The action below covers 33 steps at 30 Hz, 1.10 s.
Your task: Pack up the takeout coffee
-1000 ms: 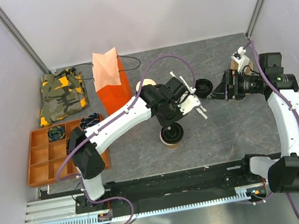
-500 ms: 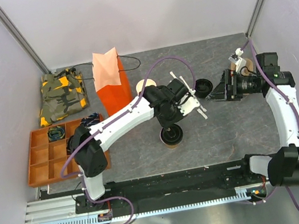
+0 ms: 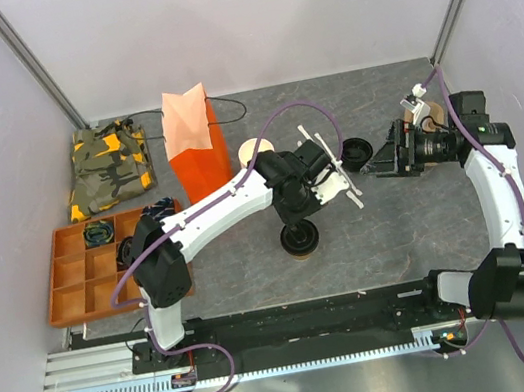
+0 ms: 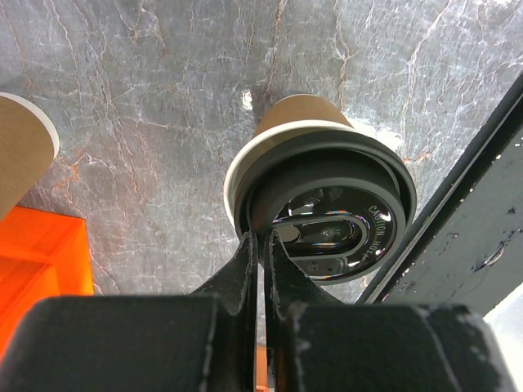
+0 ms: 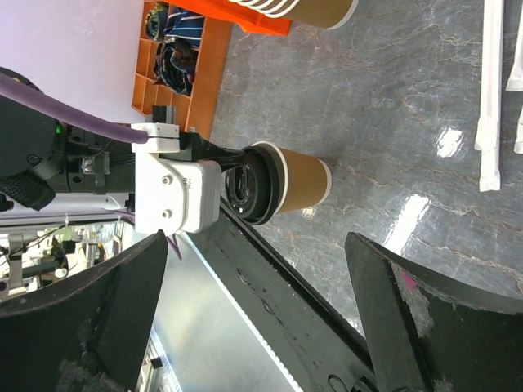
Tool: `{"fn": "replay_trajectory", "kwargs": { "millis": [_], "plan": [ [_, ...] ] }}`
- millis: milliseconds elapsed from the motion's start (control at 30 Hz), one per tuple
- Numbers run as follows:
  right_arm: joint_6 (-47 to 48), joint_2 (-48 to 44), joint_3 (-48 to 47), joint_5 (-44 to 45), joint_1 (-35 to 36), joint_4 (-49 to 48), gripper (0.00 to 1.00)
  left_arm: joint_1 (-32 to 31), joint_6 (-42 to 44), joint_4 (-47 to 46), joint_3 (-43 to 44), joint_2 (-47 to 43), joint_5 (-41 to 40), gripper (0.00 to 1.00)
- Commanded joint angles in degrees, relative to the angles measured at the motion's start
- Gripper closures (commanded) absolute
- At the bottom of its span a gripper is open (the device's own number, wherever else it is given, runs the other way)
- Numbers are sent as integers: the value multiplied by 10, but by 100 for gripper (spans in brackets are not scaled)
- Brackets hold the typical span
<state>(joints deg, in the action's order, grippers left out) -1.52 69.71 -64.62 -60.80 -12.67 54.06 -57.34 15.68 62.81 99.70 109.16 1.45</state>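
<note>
The takeout coffee (image 3: pixel 300 241), a small tan cup with a black lid, stands on the grey table near the front rail. It also shows in the left wrist view (image 4: pixel 327 188) and the right wrist view (image 5: pixel 294 175). My left gripper (image 3: pixel 297 227) hangs straight over it, shut, with its tips (image 4: pixel 263 238) pressing down on the lid. The orange bag (image 3: pixel 195 152) stands open-topped at the back left. My right gripper (image 3: pixel 371 164) is open and empty, right of the cup, its fingers (image 5: pixel 131 310) spread wide.
A stack of lidless tan cups (image 3: pixel 256 148) lies beside the bag. A loose black lid (image 3: pixel 356 151) sits by my right gripper. White wrapped sticks (image 5: pixel 490 98) lie behind the cup. An orange compartment tray (image 3: pixel 60 318) and camouflage cloth (image 3: pixel 110 167) are at the left.
My left gripper has settled slightly lower over the cup's lid, and the cup has shifted a touch. My right gripper has drifted a little left and back.
</note>
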Motion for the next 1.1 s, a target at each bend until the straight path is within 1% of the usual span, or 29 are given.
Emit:
{"fn": "replay_trajectory", "kwargs": {
  "millis": [0, 400, 433, 500, 1033, 1067],
  "plan": [
    [10, 1, -4, -27, -4, -5, 2, 2, -8, -15, -1, 8, -11, 98],
    [9, 1, 4, -43, -5, -6, 2, 4, 0, -14, 1, 11, -13, 98],
    [11, 2, 4, -43, -5, -7, 2, 4, 0, -15, 3, 11, -27, 98],
    [10, 2, 5, -46, -5, -8, 2, 5, 2, -14, 8, 12, -29, 98],
    [10, 2, 13, -57, -5, -12, 2, 6, 6, -5, 23, 21, -17, 98],
    [10, 2, 14, -60, -5, -12, 2, 7, 5, -5, 26, 21, -5, 98]
  ]
}}
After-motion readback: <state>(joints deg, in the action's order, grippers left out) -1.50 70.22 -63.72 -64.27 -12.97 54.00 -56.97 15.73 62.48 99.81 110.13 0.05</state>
